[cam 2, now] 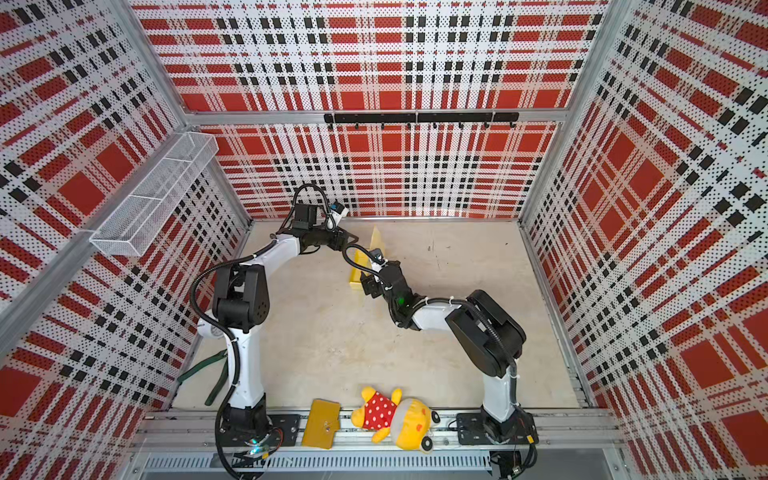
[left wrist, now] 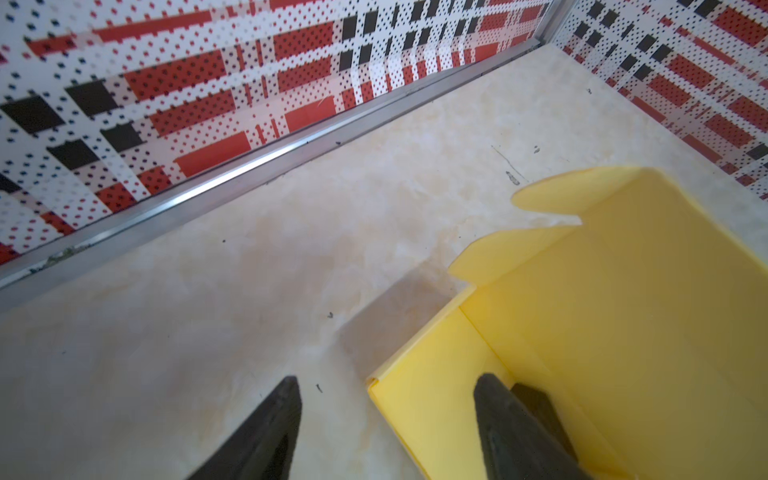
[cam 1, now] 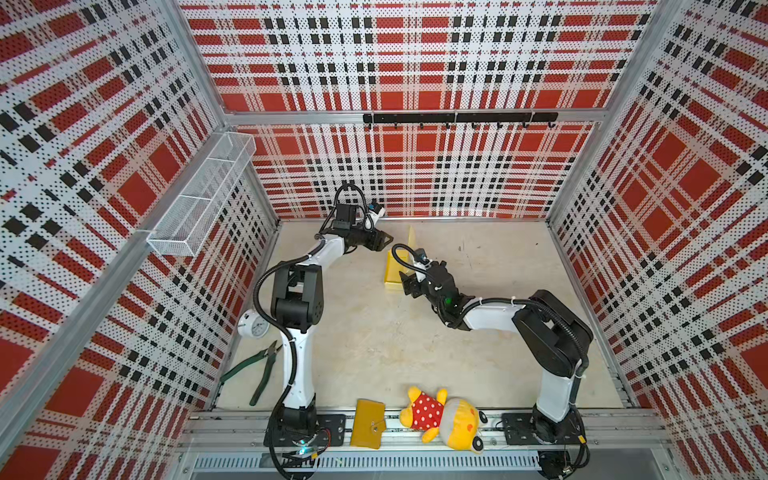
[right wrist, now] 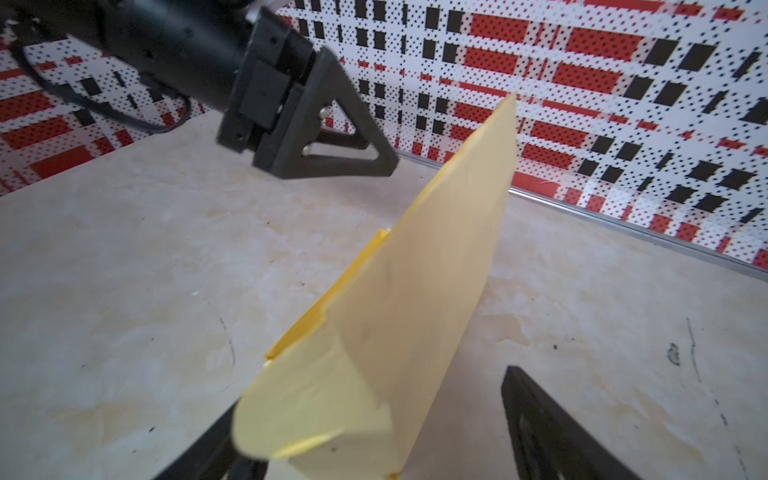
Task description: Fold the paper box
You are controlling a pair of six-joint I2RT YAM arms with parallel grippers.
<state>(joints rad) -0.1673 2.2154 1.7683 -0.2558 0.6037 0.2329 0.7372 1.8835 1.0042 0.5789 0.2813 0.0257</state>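
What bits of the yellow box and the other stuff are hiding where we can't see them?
Paper box, in both top views: the right arm's wrist and cable cover much of it.
Inside of the box, right wrist view: its raised lid blocks it.
Box, left wrist view: cut off by the picture's edges.
Clock, in a top view: too small to read, partly behind the left arm.

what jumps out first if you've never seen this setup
The loud red, black and white plaid walls wrap the whole cell. Next, the pale yellow paper box, lid standing up, sits toward the back of the table between the open left gripper and right gripper. A yellow plush toy lies at the front edge.
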